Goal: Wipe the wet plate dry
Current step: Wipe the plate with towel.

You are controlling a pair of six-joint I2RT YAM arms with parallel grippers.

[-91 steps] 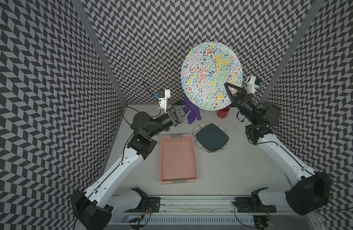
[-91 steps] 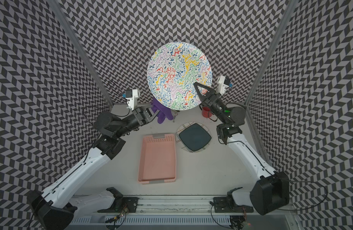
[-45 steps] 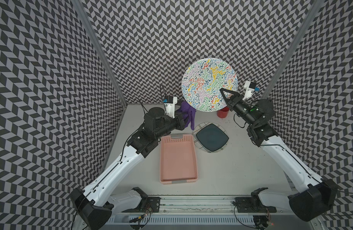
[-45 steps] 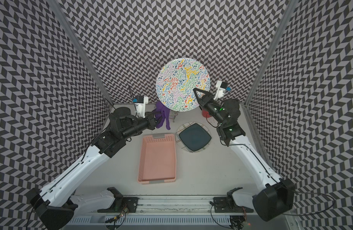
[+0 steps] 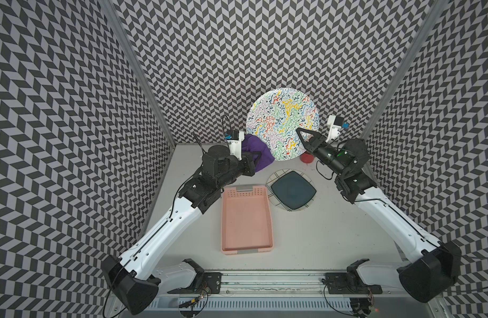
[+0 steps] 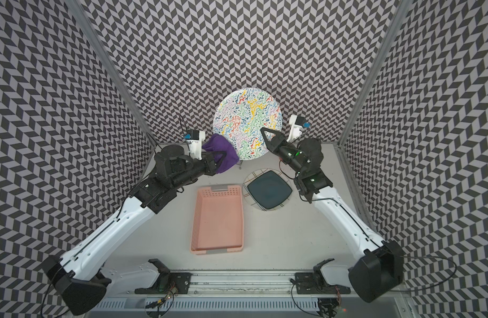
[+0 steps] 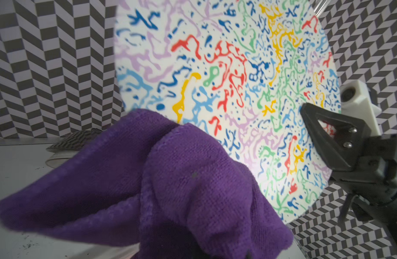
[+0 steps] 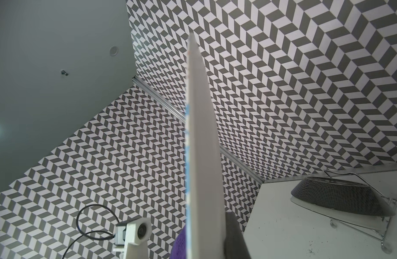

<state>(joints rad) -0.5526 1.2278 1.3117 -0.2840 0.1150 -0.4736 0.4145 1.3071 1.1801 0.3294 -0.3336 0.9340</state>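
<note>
Top views: cloth [image 5: 258, 150] now @ plate [image 5: 282, 121]

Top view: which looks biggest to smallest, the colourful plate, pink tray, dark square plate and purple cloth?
Tied first: colourful plate and pink tray look alike; the plate is held up nearer the camera.
Then: dark square plate.
Smallest: purple cloth.

Tabletop [image 5: 333, 234] right of pink tray [image 5: 247, 220] wide open. Behind tray cramped: dark plate [image 5: 292, 190], red cup [image 5: 306, 158], upheld patterned plate [image 5: 281, 121], purple cloth [image 5: 260, 154] block way.
</note>
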